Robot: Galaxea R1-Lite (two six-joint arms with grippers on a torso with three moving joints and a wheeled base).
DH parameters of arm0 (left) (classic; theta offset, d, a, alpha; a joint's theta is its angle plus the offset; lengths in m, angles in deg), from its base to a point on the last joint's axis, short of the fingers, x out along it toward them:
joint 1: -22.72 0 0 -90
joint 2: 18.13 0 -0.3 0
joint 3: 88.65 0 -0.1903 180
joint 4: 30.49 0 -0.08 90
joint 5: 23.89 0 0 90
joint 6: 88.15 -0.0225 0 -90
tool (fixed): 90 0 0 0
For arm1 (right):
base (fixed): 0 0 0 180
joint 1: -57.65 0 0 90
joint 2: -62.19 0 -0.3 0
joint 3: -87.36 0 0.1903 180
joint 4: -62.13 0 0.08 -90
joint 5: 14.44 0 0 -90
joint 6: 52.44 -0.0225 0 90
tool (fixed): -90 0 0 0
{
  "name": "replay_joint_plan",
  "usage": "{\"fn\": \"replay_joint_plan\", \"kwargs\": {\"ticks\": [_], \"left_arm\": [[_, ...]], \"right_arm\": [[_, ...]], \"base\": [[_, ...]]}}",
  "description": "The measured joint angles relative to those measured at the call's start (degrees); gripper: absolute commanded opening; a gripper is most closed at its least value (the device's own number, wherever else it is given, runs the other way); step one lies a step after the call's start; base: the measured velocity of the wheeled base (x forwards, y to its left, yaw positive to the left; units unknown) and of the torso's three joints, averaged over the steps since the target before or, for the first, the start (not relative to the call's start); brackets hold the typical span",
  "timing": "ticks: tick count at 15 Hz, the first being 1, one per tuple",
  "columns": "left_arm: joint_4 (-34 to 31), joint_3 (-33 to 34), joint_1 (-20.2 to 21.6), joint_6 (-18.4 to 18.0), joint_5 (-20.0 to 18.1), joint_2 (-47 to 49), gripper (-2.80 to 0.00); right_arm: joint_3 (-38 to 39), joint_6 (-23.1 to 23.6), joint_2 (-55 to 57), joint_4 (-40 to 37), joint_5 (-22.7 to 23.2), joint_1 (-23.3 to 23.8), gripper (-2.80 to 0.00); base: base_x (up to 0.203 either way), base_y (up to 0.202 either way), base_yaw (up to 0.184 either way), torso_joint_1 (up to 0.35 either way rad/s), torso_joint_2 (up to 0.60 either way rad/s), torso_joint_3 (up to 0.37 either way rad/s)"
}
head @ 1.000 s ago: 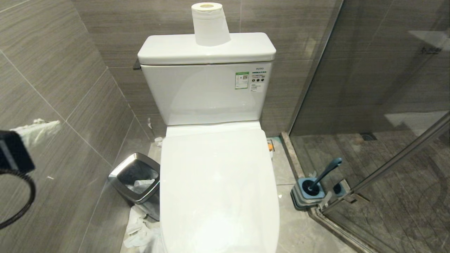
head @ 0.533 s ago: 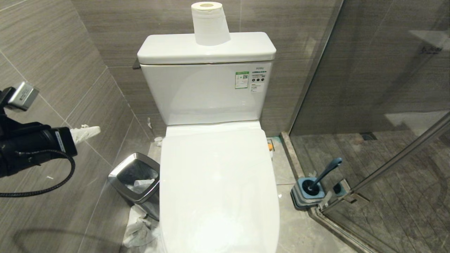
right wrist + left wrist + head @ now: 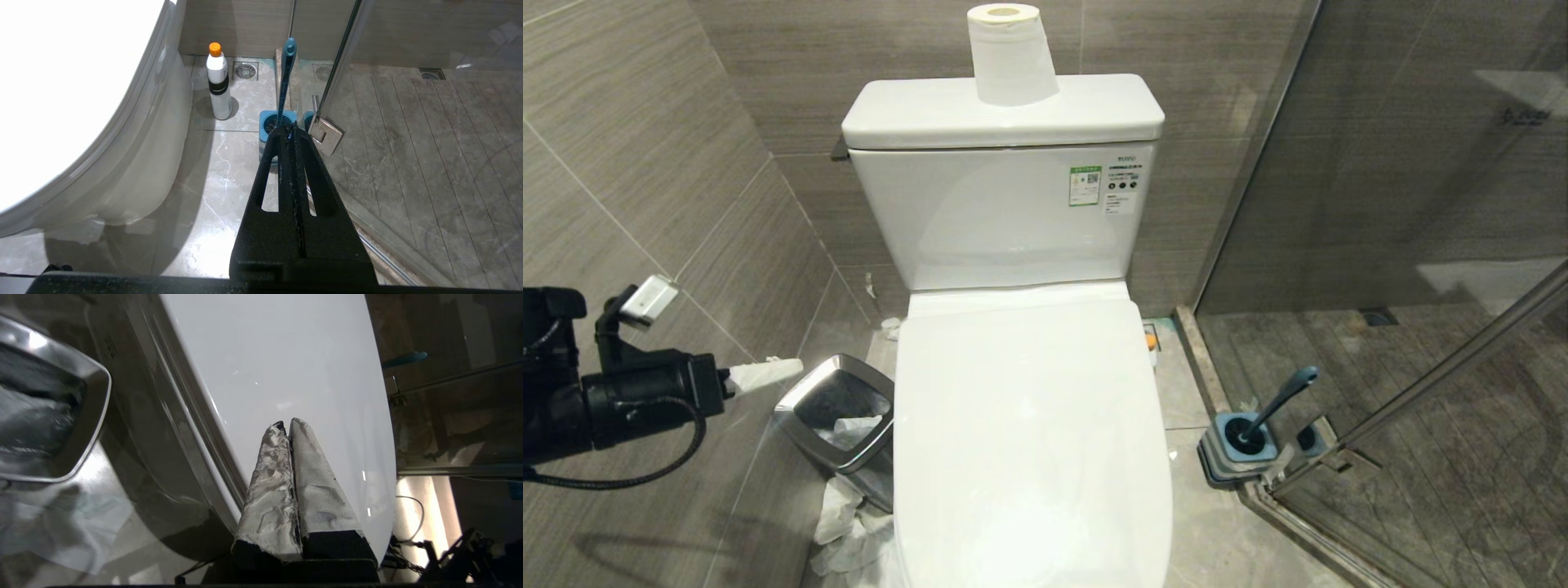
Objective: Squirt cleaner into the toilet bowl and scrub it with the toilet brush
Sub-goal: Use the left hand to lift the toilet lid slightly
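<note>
While the toilet bowl [image 3: 1029, 441] is sitting lidded, we are seeing the left tool [image 3: 788, 367] pressed together, seemingly empty, left of it.

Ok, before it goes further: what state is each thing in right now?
toilet lid: shut over the bowl.
toilet brush: standing in its holder, untouched.
white bottle: upright on the floor, orange cap on.
waste bin: open, paper inside.
paper roll: upright on the tank.
left gripper: fingers shut, empty, beside the bin.
right gripper: fingers shut, empty.

Closed left gripper [image 3: 289, 424] left of toilet lid [image 3: 286, 355].
</note>
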Motion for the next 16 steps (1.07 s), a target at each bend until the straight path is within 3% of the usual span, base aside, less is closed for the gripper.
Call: {"fn": "replay_joint_plan", "kwargs": {"ticks": [3,9,12,16], "left_arm": [[7.28,6.04,0.16,0.00,-0.81,5.17,-2.80],[31.03,21.12,2.93,0.04,-2.61,14.44,-2.80],[32.62,22.30,3.25,0.15,-4.92,17.19,-2.80],[32.41,22.07,6.06,2.82,-13.42,19.64,-2.80]], "right_arm": [[0.00,0.00,0.00,0.00,-0.02,0.00,-2.80],[0.00,-0.12,0.00,0.00,-0.09,0.00,-2.80],[0.00,-0.13,0.00,-0.02,-0.11,0.00,-2.80],[0.00,-0.16,0.00,0.00,-0.11,0.00,-2.80]], "base": [[0.000,0.000,0.000,0.000,0.00,0.000],[0.000,0.000,0.000,0.000,0.00,0.000],[0.000,0.000,0.000,0.000,0.00,0.000],[0.000,0.000,0.000,0.000,0.00,0.000]]}}
